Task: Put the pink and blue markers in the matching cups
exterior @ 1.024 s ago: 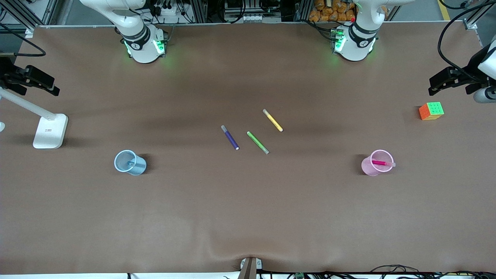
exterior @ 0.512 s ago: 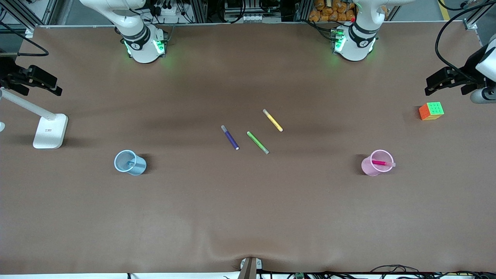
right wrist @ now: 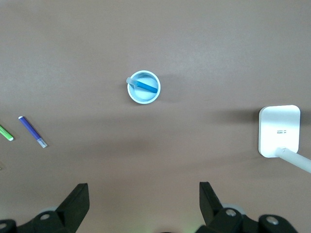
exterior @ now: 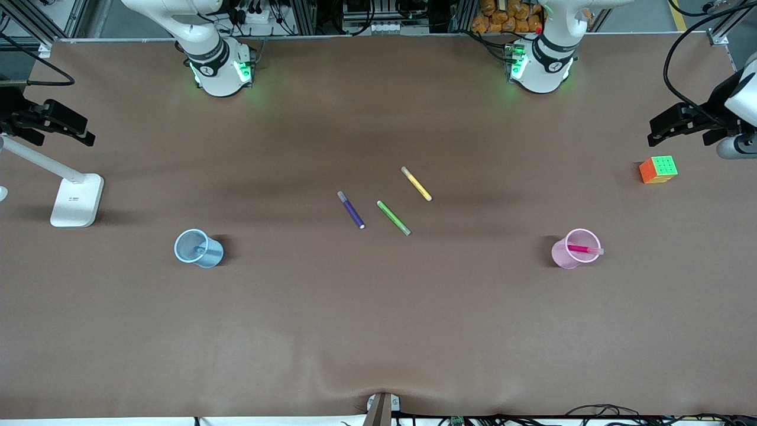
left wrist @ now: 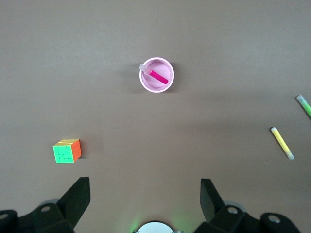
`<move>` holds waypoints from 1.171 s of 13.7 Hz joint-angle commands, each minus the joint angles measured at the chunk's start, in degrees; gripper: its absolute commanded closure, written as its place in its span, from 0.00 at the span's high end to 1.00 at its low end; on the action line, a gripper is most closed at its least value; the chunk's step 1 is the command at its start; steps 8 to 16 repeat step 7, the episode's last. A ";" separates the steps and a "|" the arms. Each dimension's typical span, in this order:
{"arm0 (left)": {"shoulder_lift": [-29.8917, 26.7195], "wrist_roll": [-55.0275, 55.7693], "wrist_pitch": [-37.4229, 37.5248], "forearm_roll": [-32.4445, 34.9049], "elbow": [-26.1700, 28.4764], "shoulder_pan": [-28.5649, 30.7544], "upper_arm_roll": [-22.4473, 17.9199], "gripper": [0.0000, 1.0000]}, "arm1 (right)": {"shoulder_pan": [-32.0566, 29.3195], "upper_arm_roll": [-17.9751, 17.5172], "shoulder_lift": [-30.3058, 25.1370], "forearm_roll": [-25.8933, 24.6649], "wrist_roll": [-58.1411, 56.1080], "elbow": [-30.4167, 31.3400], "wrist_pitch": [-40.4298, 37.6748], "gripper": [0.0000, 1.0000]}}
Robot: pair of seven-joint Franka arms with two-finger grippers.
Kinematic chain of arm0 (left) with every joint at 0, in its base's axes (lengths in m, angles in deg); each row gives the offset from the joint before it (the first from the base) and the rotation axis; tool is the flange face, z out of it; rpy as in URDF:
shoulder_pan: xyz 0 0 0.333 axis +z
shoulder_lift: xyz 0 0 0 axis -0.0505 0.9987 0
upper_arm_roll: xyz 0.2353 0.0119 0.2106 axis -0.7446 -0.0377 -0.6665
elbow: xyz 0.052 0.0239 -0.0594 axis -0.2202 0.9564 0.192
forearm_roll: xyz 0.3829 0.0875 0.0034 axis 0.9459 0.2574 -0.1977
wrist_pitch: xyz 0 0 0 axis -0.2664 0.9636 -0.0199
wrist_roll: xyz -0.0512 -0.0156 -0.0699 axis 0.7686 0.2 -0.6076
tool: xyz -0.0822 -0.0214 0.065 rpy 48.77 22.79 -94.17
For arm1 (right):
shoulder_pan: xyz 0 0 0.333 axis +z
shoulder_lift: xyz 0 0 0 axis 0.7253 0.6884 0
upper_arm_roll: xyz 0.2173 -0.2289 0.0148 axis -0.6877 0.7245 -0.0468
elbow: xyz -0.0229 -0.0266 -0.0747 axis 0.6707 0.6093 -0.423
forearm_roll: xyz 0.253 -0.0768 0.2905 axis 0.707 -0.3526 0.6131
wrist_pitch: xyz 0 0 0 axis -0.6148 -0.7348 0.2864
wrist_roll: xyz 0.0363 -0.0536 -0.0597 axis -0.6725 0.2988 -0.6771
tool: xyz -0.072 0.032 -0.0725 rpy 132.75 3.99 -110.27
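Note:
The pale pink cup (exterior: 569,255) stands toward the left arm's end of the table with the pink marker (exterior: 582,249) leaning inside it. Both show in the left wrist view, cup (left wrist: 146,85) and marker (left wrist: 159,76). The light blue cup (exterior: 207,255) stands toward the right arm's end with the blue marker (exterior: 200,250) inside; the right wrist view shows cup (right wrist: 141,98) and marker (right wrist: 146,87). My left gripper (exterior: 665,127) (left wrist: 145,187) is open and empty, high over the table beside the cube. My right gripper (exterior: 71,127) (right wrist: 143,189) is open and empty, high over the white stand.
A purple pen (exterior: 351,210), a green pen (exterior: 394,218) and a yellow pen (exterior: 416,183) lie in the middle of the table. A colourful cube (exterior: 658,169) sits near the left arm's end. A white stand base (exterior: 77,201) sits near the right arm's end.
Both grippers have stayed almost still. The cups, markers and pens have not moved.

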State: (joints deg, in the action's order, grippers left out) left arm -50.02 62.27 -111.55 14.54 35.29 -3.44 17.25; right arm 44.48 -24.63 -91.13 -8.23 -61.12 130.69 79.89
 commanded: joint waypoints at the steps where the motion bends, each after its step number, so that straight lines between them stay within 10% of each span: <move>1: 0.76 0.09 1.42 -0.85 -2.05 0.19 0.21 1.00 | 0.69 0.19 -0.93 -1.39 0.59 0.60 -0.17 1.00; 16: 0.58 0.09 1.77 -0.85 -2.14 0.45 0.13 1.00 | 0.61 0.28 -0.93 -2.27 0.51 0.69 -0.08 1.00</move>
